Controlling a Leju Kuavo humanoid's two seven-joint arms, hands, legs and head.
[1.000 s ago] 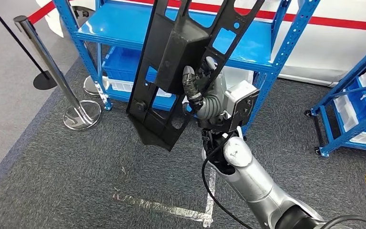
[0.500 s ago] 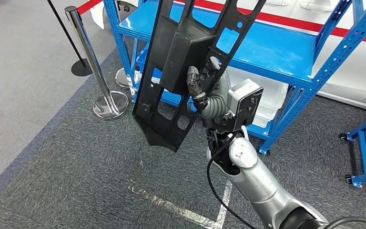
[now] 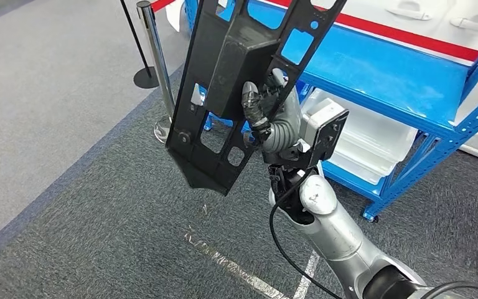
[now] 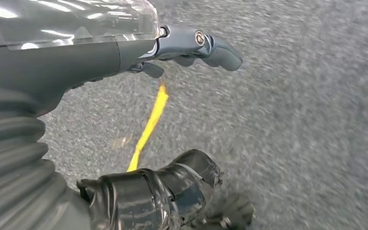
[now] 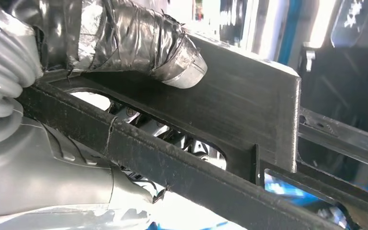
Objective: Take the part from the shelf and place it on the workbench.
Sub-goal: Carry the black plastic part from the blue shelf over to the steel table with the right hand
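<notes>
One black part [image 3: 233,81] is clamped in the right hand [image 3: 267,109]; left hand [image 4: 124,191] holds nothing, fingers apart.

A matte black perforated plastic part [image 3: 236,75] against a bright blue metal shelf [image 3: 386,75]; speckled dark grey carpet floor [image 3: 99,237] with a yellow tape stripe [image 4: 148,127]; a chrome stanchion post [image 3: 155,59].

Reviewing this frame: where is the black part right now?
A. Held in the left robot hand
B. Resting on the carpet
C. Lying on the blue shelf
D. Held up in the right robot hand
D. In the head view the right robot hand grips the black part in the air, above the carpet and in front of the blue shelf; the left robot hand holds nothing.
</notes>
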